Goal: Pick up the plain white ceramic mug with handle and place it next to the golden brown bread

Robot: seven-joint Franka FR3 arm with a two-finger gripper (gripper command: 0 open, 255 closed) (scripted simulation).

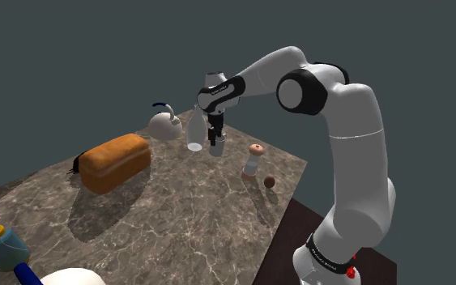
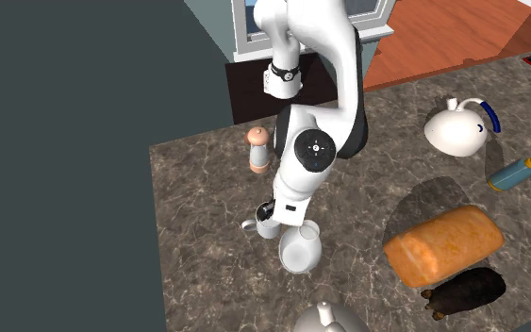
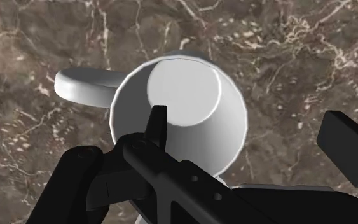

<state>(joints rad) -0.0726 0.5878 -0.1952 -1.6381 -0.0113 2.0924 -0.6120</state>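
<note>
Shoulder view first: the arm reaches out over the brown marbled counter [image 1: 185, 223]. The gripper [image 1: 216, 146] points straight down, just beside a tall white vase [image 1: 194, 129]. The golden-brown bread [image 1: 117, 160] lies well apart, toward this view's left. A white kettle [image 1: 164, 123] stands beyond the vase, and a small shaker [image 1: 253, 160] is off to the right.

Over to the second exterior view: the gripper hangs right over the white mug [image 2: 266, 228], which stands upright on the counter. It is close against the vase, and I cannot tell whether they touch. The bread is far off on this view's right.

And the wrist view: we look straight down into the mug, its handle [image 3: 85, 84] sticking out sideways. The pincer is released and the fingers are spread. One fingertip [image 3: 157, 127] is over the mug's mouth, and the other is outside the wall and clear of it. The mug is not clasped.
</note>
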